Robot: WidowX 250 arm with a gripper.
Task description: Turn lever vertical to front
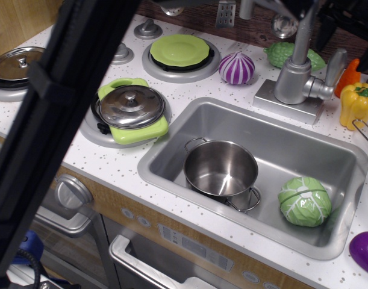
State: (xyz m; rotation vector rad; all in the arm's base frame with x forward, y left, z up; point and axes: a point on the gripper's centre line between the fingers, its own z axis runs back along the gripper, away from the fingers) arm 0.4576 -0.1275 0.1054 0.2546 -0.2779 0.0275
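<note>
— Where is the arm?

— A black arm (63, 114) slants across the left of the frame, from the top edge down to the lower left corner, out of focus and close to the lens. Its dark gripper (346, 24) sits at the upper right corner, above and behind the faucet.

— Is the gripper holding anything?

— Cannot tell. Only black shapes show at the top edge, cut off by the frame; whether the jaws are spread or closed is not visible. They look apart from the lever.

— And the lever?

— The lever (335, 67) stands at the upper right, jutting from the right side of the tap body (294, 81) and tilting up and slightly right. The thin spout (302, 33) rises from the body just to its left.

— What surrounds it?

— A yellow pepper (357, 103) just right of the lever, a purple onion (236, 67) left of the tap base. Below, the sink (171, 150) holds a steel pot (221, 168) and a green cabbage (304, 201), apart from each other. A lidded pan (132, 107) rests on the burner to the left.
</note>
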